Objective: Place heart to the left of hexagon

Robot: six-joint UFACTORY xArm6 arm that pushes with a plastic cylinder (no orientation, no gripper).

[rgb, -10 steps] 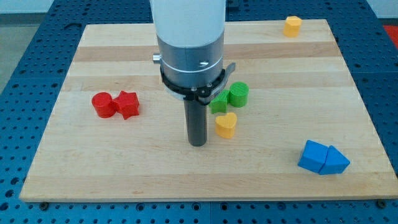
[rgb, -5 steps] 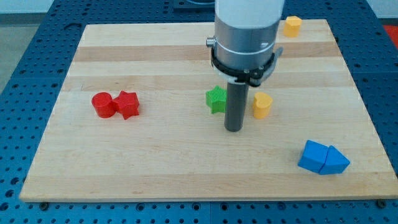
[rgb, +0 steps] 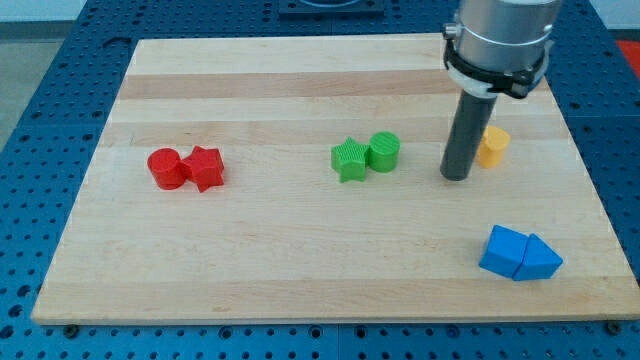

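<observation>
The yellow heart [rgb: 491,146] lies on the wooden board [rgb: 250,250] at the view's right. My tip [rgb: 457,177] rests on the board just left of the heart, with the rod against the heart's left side. The yellow hexagon that stood near the board's top right corner is hidden behind the arm's body.
A green star [rgb: 349,159] and a green cylinder [rgb: 383,151] sit together left of my tip. A red cylinder [rgb: 165,168] and a red star [rgb: 205,167] sit at the view's left. Two blue blocks [rgb: 518,254] lie at the bottom right.
My tip has moved right and up across the board, pushing the yellow heart from beside the green blocks to the right side. The arm now covers the yellow hexagon.
</observation>
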